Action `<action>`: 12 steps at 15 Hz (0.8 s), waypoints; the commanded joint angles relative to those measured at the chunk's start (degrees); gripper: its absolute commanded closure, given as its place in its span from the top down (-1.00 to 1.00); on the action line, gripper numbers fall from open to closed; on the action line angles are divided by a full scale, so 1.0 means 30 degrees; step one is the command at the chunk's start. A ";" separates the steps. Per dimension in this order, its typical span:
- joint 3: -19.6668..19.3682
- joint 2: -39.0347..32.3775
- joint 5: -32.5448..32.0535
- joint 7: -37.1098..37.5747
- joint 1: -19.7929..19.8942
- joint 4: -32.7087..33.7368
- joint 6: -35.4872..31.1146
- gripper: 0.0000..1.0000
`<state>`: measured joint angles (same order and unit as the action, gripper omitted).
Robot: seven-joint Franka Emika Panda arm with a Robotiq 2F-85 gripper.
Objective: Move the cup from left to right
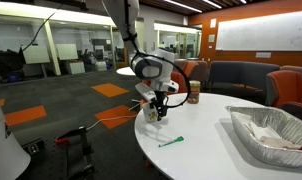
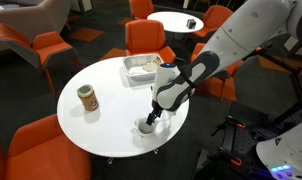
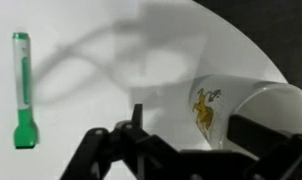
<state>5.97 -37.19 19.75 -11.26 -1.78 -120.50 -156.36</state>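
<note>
Table (image 2: 103, 128) round, white; foil tray (image 1: 237, 124) on it. Gripper (image 1: 157, 106) low at the cup, fingers spread, not clamped. Jar (image 2: 87, 98) well apart. Cup (image 2: 146, 127) near the table edge, under the gripper. Green marker (image 3: 23, 92) lies near.

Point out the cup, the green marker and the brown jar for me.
cup (image 3: 236, 100), wrist view, on its white side wall
green marker (image 3: 23, 85), wrist view, on its barrel
brown jar (image 2: 87, 99), in an exterior view, on its brown body
</note>
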 commanded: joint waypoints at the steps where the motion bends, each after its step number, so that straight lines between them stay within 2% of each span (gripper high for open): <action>1: 0.0785 -0.1231 -0.1073 0.0427 0.0595 0.1524 0.0287 0.17; 3: 0.0873 -0.1382 -0.1447 0.0572 0.0546 0.1802 0.0343 -0.14; 4: 0.0957 -0.1293 -0.1591 0.0499 0.0609 0.1802 0.0353 0.70; 5: 0.0932 -0.1279 -0.1739 0.0589 0.0545 0.1818 0.0250 0.63; 6: 0.0927 -0.1194 -0.1907 0.0563 0.0514 0.1828 0.0223 0.65; 7: 0.0954 -0.1227 -0.1971 0.0579 0.0537 0.1930 0.0238 -0.21; 8: 0.0980 -0.1284 -0.2041 0.0537 0.0556 0.2034 0.0244 -0.13; 9: 0.0926 -0.1319 -0.2169 0.0563 0.0490 0.2096 0.0253 -0.14; 12: 0.0964 -0.1413 -0.2477 0.0513 0.0501 0.2199 0.0377 -0.61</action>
<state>8.07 -41.17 14.26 -10.95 -1.13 -114.60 -156.34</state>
